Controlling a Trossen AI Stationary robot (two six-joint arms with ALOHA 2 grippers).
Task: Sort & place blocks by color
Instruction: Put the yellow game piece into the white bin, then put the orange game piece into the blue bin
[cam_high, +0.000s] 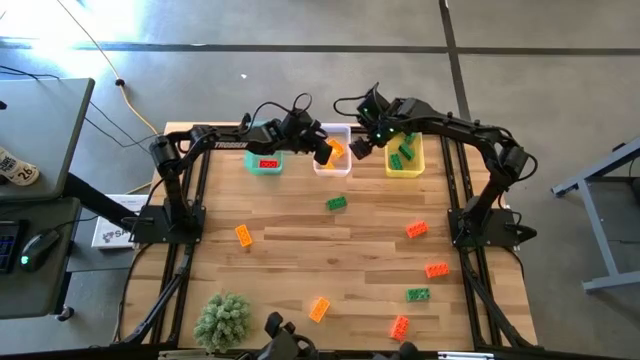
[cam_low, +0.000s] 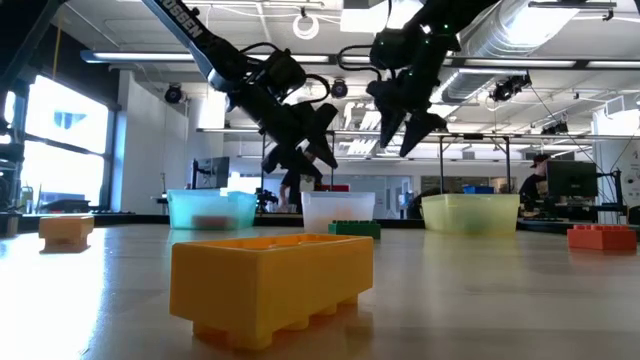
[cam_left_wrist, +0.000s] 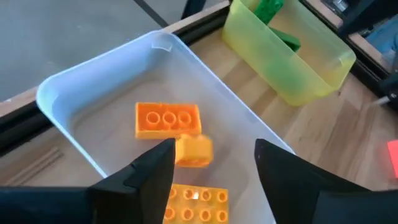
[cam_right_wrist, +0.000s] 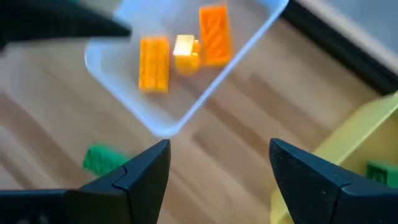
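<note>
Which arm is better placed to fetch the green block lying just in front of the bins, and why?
Probably the right. Its gripper hangs open and empty between the clear bin and the yellow bin, and its wrist camera already shows that green block. The left gripper, also open, hangs over the clear bin.

Orange blocks (cam_left_wrist: 168, 118) in clear white bin (cam_left_wrist: 74, 93); green blocks (cam_high: 403, 155) in yellow bin (cam_high: 404, 168); red block (cam_high: 268, 163) in teal bin (cam_high: 262, 167).

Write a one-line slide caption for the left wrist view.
Open left gripper hovers over the clear plastic bin holding three orange bricks.
</note>
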